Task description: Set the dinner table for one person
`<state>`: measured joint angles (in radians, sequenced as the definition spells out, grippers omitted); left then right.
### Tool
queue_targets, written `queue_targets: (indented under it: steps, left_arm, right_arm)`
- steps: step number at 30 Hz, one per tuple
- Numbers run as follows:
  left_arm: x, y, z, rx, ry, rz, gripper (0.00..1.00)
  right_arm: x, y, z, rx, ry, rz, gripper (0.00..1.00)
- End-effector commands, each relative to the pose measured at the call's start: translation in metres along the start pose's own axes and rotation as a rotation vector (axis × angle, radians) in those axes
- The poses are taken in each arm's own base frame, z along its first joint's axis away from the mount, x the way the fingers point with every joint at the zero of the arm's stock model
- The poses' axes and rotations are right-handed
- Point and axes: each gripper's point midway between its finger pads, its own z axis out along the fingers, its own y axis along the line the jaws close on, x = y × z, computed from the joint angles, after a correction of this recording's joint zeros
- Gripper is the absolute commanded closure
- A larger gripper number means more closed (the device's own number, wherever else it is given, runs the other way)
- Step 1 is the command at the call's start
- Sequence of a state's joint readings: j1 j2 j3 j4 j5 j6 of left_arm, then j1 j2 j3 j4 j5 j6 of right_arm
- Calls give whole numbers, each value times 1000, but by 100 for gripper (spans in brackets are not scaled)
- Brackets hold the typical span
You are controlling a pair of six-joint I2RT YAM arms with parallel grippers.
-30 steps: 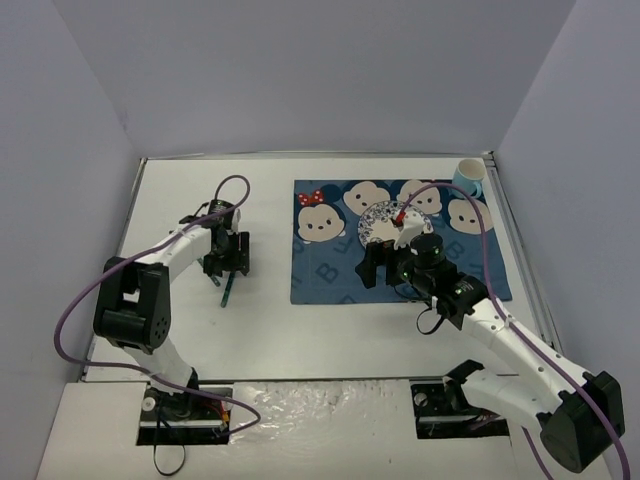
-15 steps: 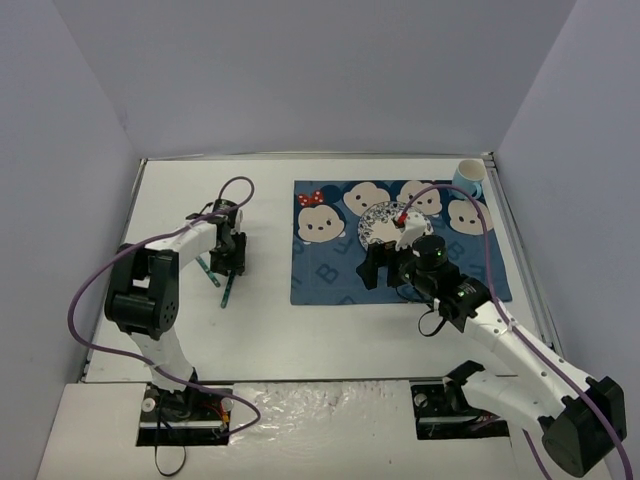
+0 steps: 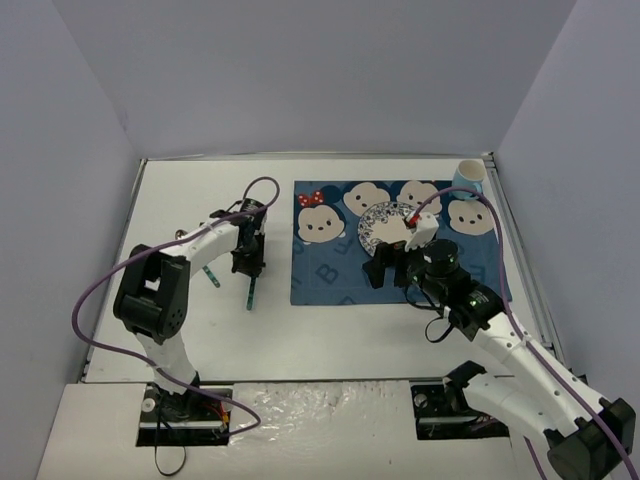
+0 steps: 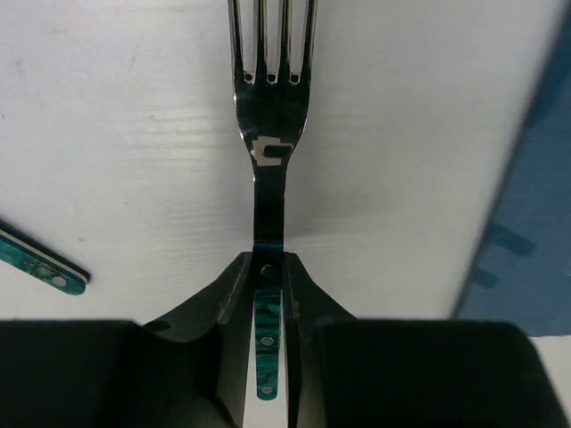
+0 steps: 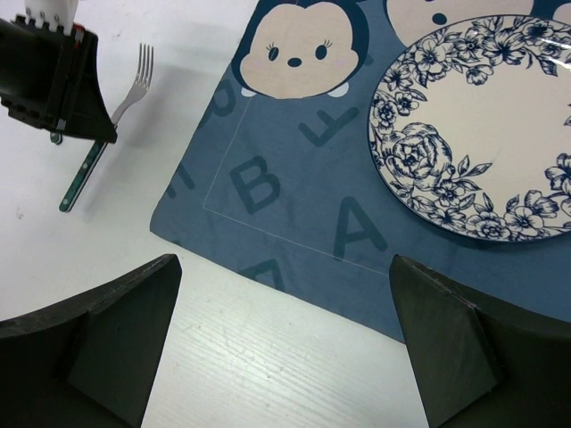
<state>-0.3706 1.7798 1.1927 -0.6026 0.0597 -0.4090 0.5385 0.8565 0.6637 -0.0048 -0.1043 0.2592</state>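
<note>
The left end effector [image 3: 248, 262] was clenched on a fork [image 4: 271, 169], gripping it where the steel neck meets the green handle, tines pointing away from the wrist. That hold kept the fork level and lined up with the left edge of the blue placemat [image 3: 330, 272], which is probably where it belongs in a place setting. Whether the fork touched the worktop [image 3: 300, 325] or hung just above it could not be told. The worktop, the table being set, lay white and flat under everything, with the placemat on its right half. A flowered plate [image 5: 468, 134] sat on the placemat's far part, and a cup [image 3: 467, 178] stood at the far right corner. A second green-handled utensil [image 3: 211, 276] lay on the bare worktop to the left of the fork, apart from it.

The right end effector [image 3: 385, 268] hung released over the placemat's near side, jaws spread wide and holding nothing. It was probably waiting there, clear of the plate.

Compared with half a second earlier, the left end effector had carried the fork to the right, away from the second utensil and nearer the placemat. The right arm had barely shifted, and the plate and cup had not moved.
</note>
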Motion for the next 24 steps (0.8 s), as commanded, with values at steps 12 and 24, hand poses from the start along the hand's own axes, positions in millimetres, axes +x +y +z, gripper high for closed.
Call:
queue_targets:
  steps: [12, 24]
  left_arm:
    - [-116, -164, -67, 162, -269, -106, 100]
    - [-117, -201, -19, 112, -233, -76, 100]
  right_arm:
    - [-59, -7, -32, 98, -149, -22, 0]
    - [-54, -9, -36, 106, -125, -33, 0]
